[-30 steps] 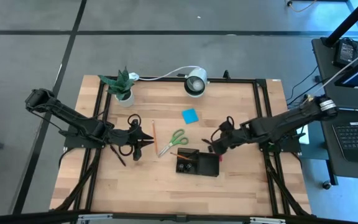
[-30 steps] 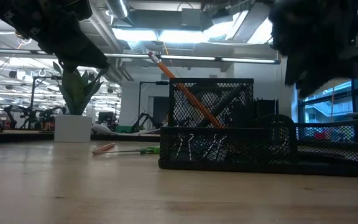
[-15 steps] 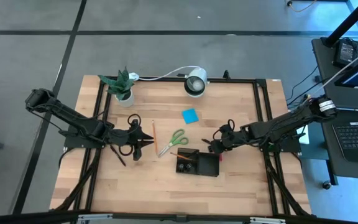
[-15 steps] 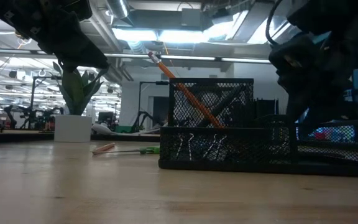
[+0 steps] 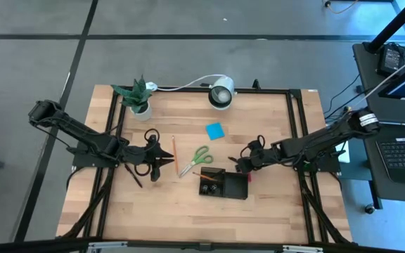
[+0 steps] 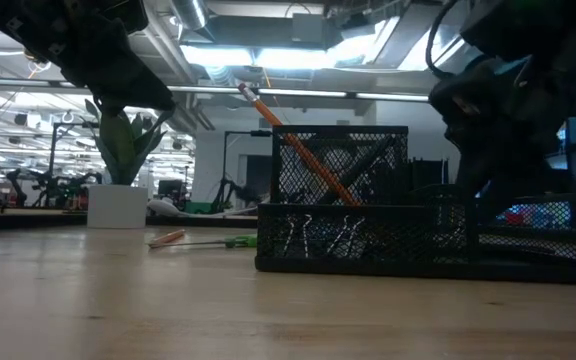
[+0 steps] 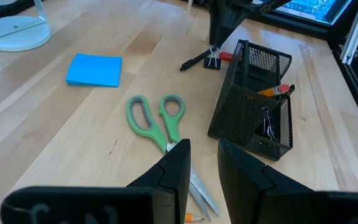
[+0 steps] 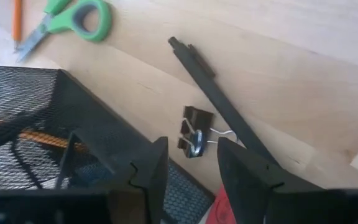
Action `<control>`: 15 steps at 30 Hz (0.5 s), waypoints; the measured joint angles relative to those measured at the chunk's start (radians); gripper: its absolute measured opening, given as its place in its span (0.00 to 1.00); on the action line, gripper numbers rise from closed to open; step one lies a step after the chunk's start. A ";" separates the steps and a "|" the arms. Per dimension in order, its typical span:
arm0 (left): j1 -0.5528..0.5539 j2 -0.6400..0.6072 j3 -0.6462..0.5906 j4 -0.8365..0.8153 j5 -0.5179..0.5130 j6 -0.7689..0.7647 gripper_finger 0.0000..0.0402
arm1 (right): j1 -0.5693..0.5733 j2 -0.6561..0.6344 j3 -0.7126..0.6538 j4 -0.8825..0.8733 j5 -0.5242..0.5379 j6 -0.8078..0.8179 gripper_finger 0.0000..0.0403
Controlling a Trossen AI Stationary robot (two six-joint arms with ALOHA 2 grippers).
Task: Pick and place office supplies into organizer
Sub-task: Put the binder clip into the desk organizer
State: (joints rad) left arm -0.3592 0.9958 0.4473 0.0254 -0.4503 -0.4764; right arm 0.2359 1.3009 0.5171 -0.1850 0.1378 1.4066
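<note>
The black mesh organizer [image 5: 223, 184] stands on the table and holds an orange pencil [image 6: 298, 150] leaning in its tall part, plus clips in its low part. Green-handled scissors [image 5: 195, 160], a blue sticky-note pad [image 5: 214, 130] and another orange pencil [image 5: 174, 150] lie flat. A black pen [image 8: 219, 102], a small black clip [image 8: 192, 134] and a red piece [image 8: 229, 208] lie by the organizer's far right corner. My right gripper [image 8: 191, 165] is open and low over the clip, one finger on either side. My left gripper [image 7: 202, 165] is open and hovers just left of the scissors.
A potted green plant [image 5: 136, 98] and a white round lamp [image 5: 221, 93] with its cable stand at the table's far edge. Bare wood lies along the near edge and the left side. The black frame rails run along both sides of the table.
My right gripper has come down and moved slightly toward the table's left, and is now low beside the organizer, over the pen and clip. The left arm and the supplies have stayed where they were.
</note>
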 joint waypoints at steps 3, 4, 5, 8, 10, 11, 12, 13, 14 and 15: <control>0.000 0.000 0.000 0.000 0.000 0.000 0.19 | 0.000 0.044 0.000 0.040 0.000 -0.001 0.35; 0.000 0.000 0.000 0.000 0.000 0.000 0.19 | 0.000 0.060 0.000 0.063 0.000 -0.001 0.35; 0.000 0.000 0.000 0.000 0.000 0.000 0.19 | 0.001 0.074 0.000 0.084 0.000 -0.001 0.35; 0.000 0.000 0.000 0.000 0.000 0.000 0.19 | 0.001 0.109 0.000 0.106 0.000 -0.002 0.35; 0.000 0.000 0.000 0.000 0.000 0.000 0.19 | 0.001 0.120 0.000 0.097 -0.005 -0.002 0.35; 0.000 0.000 0.000 0.000 0.000 0.000 0.19 | 0.001 0.122 0.000 0.093 -0.006 -0.002 0.35; 0.000 0.000 0.000 0.000 0.000 0.000 0.19 | 0.001 0.123 0.000 0.094 -0.006 -0.002 0.35; 0.000 0.000 0.000 -0.001 0.000 0.000 0.19 | 0.001 0.123 0.000 0.095 -0.007 -0.002 0.35; 0.000 0.000 0.000 -0.001 0.000 0.000 0.19 | 0.001 0.123 0.000 0.094 -0.007 -0.001 0.34; 0.000 0.000 0.000 -0.001 0.000 0.000 0.19 | 0.001 0.123 0.000 0.094 -0.007 -0.001 0.34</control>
State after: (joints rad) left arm -0.3588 0.9958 0.4473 0.0243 -0.4503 -0.4763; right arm 0.2367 1.4239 0.5171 -0.0906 0.1307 1.4052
